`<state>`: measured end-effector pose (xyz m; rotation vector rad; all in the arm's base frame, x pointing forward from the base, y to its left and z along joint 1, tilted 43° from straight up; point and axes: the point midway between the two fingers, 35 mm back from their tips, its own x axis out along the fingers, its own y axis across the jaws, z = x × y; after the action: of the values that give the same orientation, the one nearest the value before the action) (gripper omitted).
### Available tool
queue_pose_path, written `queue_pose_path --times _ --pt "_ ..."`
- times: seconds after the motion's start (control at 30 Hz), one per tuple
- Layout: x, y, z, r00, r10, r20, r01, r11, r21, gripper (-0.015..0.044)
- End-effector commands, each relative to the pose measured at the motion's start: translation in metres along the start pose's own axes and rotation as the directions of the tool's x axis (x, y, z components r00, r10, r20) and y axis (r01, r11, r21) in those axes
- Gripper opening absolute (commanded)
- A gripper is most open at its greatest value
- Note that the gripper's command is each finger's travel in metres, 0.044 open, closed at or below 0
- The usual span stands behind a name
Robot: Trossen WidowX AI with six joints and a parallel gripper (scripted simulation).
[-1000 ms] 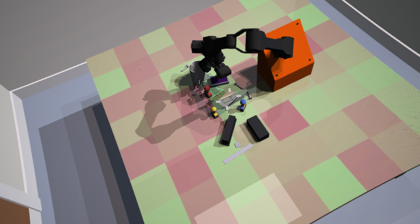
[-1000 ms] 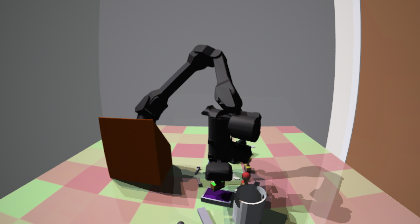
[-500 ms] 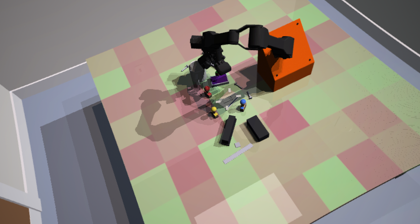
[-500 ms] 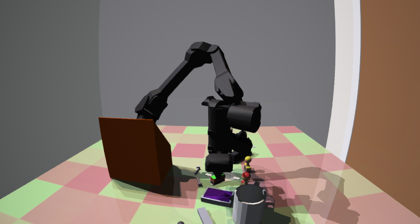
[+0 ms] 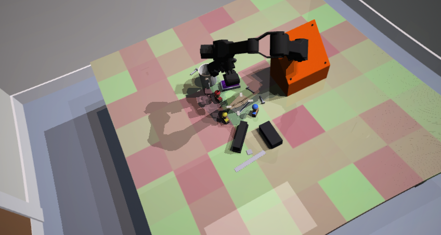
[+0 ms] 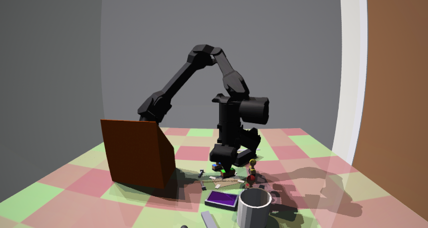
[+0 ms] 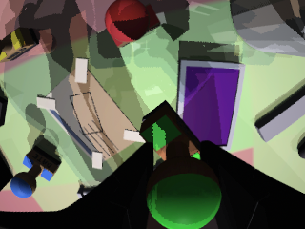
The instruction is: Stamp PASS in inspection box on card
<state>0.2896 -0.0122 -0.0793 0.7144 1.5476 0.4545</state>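
My gripper (image 7: 176, 149) is shut on a stamp with a green knob (image 7: 183, 196) (image 6: 227, 172). The stamp hangs above the bench, its head between card and pad in the wrist view; its printing face is hidden. The tan card (image 7: 111, 114) (image 6: 222, 182) (image 5: 238, 103) lies taped at its corners. A thin outlined box (image 7: 97, 112) and several lines show on it. The purple ink pad (image 7: 212, 100) (image 6: 222, 197) (image 5: 229, 84) lies beside the card in its grey tray. I see no print in the box.
Red (image 7: 126, 21) (image 5: 217, 93), yellow (image 5: 224, 115) (image 6: 252, 162) and blue (image 7: 23, 184) (image 5: 255, 106) stamps stand around the card. A grey cup (image 6: 255, 214) is beside the pad. Two black blocks (image 5: 240, 136) (image 5: 270, 134), bolts (image 5: 261, 99) and an orange block (image 6: 135, 154) also stand or lie about.
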Motion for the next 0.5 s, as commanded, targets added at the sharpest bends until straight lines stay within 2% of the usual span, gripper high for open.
queue_pose_path --times 0.0,0.47 --pt "0.001 0.018 -0.002 1.000 0.004 -0.003 -0.004 0.995 0.099 0.0000" --pt "0.002 0.073 -0.010 1.000 0.014 -0.003 -0.011 0.915 0.403 0.0000"
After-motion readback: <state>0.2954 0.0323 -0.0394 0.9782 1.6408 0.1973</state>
